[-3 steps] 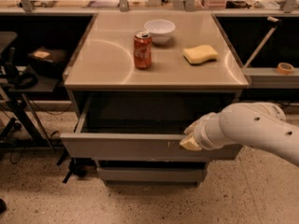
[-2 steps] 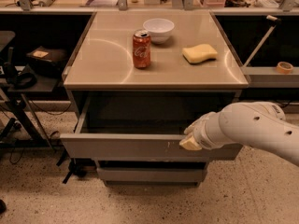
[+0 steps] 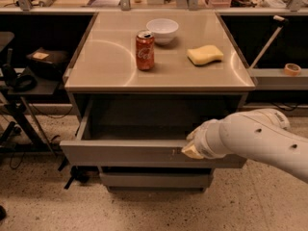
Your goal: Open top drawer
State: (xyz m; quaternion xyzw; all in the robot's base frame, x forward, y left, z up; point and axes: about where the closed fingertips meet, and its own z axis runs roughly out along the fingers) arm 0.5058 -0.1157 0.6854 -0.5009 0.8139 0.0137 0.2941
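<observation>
Top drawer [image 3: 125, 153] of the cabinet under the worktop [image 3: 106, 71], shown pulled well out toward the camera: its dark interior is exposed behind the wide grey front, which stands clear of the narrower drawer front [image 3: 154, 179] beneath it. The gripper [image 3: 192, 149] sits at the upper edge of this front, right of centre and in contact with it, at the end of the white arm [image 3: 260, 141] that enters from the lower right; the gripper is shut. Compared with the views up to a second earlier, drawer and gripper lie in nearly the same places, with at most a slight further outward travel. This suggests that the pull is at or near its end and the task is largely done. On the worktop stand a red can [image 3: 145, 50], a white bowl [image 3: 162, 30] and a yellow sponge [image 3: 205, 55], all undisturbed.
</observation>
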